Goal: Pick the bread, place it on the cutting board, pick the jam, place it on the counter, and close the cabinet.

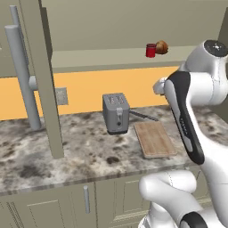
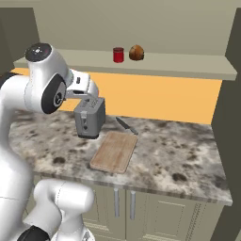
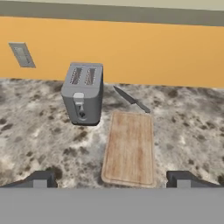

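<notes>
The brown bread (image 1: 161,47) (image 2: 136,52) and the red jam (image 1: 151,50) (image 2: 118,54) stand side by side on the shelf of the open cabinet (image 1: 102,58) (image 2: 188,66), bread on the right. Below, the wooden cutting board (image 1: 155,139) (image 2: 114,151) (image 3: 130,148) lies bare on the marble counter (image 1: 80,151) (image 2: 179,150) (image 3: 39,135). My gripper (image 3: 113,179) is open with nothing between its fingers. It hovers above the near end of the board and looks toward the orange wall, at about the shelf's height.
A grey toaster (image 1: 116,113) (image 2: 89,116) (image 3: 83,92) stands left of the board. A knife (image 1: 143,116) (image 2: 127,125) (image 3: 131,99) lies behind the board. The cabinet's open door (image 1: 42,75) with its long bar handle (image 1: 22,75) juts out over the counter at the left.
</notes>
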Motion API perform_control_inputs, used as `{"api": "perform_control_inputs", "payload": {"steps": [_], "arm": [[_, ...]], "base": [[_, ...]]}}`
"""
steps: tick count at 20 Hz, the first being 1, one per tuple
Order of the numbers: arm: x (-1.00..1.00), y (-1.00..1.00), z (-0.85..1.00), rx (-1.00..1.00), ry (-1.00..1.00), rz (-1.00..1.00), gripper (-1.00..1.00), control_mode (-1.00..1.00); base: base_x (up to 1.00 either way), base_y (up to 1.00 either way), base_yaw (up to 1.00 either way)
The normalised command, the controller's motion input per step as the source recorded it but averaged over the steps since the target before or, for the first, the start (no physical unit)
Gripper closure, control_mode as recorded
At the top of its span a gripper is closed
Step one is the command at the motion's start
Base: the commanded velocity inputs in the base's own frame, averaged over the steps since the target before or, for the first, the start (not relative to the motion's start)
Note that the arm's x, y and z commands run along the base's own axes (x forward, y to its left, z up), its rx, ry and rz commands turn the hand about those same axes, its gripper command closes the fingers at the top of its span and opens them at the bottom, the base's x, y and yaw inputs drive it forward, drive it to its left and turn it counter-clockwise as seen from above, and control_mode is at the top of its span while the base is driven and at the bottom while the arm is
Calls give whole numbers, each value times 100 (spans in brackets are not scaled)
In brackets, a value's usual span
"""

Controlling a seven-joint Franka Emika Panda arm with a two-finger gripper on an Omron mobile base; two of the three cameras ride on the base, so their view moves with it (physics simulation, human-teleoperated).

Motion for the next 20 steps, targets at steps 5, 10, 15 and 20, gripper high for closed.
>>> {"api": "perform_control_inputs", "payload": {"steps": [5, 10, 15, 20], "arm": [[4, -19, 35, 0, -5, 0, -100, -100], [11, -18, 33, 0, -6, 0, -100, -100], [28, -19, 22, 1, -2, 0, -100, -100], [40, -15, 16, 0, -4, 0, -100, -100]], "base": [[0, 0, 0], [0, 0, 0], [0, 0, 0], [0, 0, 0]]}}
